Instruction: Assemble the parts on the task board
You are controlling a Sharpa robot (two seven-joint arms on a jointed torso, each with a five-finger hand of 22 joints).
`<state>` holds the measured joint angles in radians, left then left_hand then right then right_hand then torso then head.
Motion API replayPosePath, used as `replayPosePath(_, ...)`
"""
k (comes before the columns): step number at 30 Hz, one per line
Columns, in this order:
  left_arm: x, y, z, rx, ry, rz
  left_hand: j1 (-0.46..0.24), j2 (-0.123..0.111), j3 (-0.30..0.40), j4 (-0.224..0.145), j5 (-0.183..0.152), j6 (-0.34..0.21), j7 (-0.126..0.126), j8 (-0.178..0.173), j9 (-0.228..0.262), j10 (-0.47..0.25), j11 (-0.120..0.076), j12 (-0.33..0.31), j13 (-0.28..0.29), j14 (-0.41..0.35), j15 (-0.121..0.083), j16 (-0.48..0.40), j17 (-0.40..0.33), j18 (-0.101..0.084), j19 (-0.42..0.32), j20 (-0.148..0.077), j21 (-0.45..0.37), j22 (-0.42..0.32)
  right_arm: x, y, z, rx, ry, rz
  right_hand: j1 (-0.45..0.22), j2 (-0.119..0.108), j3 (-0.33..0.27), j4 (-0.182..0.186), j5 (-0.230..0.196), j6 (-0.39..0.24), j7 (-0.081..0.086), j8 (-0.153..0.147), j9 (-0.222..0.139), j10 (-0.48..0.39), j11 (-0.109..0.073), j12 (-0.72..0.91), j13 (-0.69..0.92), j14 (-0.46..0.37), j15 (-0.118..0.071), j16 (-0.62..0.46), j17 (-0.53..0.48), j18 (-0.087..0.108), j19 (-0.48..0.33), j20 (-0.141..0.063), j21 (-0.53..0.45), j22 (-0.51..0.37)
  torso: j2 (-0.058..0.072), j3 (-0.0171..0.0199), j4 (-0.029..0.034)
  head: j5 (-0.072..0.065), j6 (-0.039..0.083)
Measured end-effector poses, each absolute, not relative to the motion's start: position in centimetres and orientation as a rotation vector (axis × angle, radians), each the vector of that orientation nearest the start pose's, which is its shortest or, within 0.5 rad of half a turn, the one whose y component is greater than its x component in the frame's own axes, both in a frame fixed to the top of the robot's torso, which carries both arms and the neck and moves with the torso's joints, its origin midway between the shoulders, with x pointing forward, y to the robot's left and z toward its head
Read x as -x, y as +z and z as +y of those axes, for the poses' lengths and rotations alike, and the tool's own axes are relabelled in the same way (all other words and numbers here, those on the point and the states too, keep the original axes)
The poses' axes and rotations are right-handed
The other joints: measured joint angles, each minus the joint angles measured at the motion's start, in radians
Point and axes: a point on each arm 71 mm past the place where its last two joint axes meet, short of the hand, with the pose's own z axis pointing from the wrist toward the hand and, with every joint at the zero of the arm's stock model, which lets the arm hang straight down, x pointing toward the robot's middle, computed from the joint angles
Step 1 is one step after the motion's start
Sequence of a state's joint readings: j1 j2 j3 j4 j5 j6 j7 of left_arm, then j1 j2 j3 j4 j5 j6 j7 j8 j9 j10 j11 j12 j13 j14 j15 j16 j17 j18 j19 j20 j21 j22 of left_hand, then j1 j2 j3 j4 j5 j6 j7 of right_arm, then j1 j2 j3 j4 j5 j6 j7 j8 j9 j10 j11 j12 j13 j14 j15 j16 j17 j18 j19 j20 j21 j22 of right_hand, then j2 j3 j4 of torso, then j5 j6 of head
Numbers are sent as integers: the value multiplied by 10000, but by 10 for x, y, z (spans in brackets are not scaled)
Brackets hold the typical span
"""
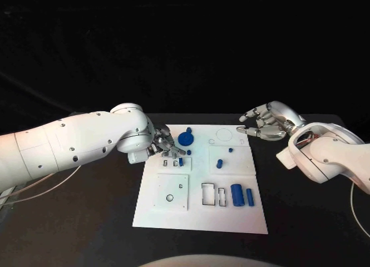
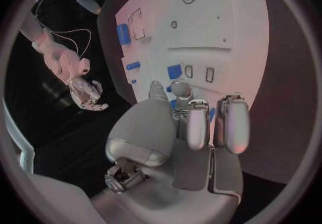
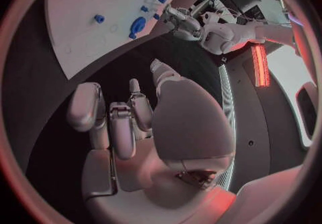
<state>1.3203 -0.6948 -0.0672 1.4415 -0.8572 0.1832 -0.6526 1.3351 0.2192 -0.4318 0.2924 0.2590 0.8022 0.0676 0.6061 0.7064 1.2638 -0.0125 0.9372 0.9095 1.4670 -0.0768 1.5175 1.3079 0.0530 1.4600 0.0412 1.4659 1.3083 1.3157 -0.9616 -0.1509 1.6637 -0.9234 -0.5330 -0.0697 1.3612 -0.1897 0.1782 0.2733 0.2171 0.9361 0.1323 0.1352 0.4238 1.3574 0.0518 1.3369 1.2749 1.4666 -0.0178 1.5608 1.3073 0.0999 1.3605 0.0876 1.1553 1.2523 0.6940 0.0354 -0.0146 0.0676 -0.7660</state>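
Robot lab/test bench: black table (image 1: 88, 222) w/ black backdrop, white task board (image 1: 202, 214), cabled arms.

Left hand over the task board

The left hand (image 2: 195, 122) hovers with fingers curled above the task board (image 2: 228, 20) — blue parts (image 2: 124, 34) lie near its edge.
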Motion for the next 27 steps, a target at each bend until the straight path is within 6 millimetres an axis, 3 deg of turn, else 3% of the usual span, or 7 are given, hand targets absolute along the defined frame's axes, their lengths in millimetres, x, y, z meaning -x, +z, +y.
replayPosePath(12,-502,-195,160,2392,-3950,24667,-143,16,1,0,-36,1,0,0,-1,-1,0,119,96,0,0,164,-2,1,-1,0,117,-2,-470,-158,-234,-3898,8203,16138,0,0,0,0,-1,0,0,0,-1,0,0,1,-12,0,0,0,0,0,0,0,-42,-17,12,-14,-25,76,-111)
replayPosePath(27,-505,-199,156,2232,-3713,24905,-182,55,2,1,-36,-35,36,-38,7,-1,1,118,70,-1,1,208,-2,2,-1,0,163,-3,-471,-159,-236,-3934,8087,16174,0,0,1,-1,40,0,0,-1,12,1,0,2,-12,0,0,0,0,0,1,1,-41,-17,20,-18,-22,42,-198)
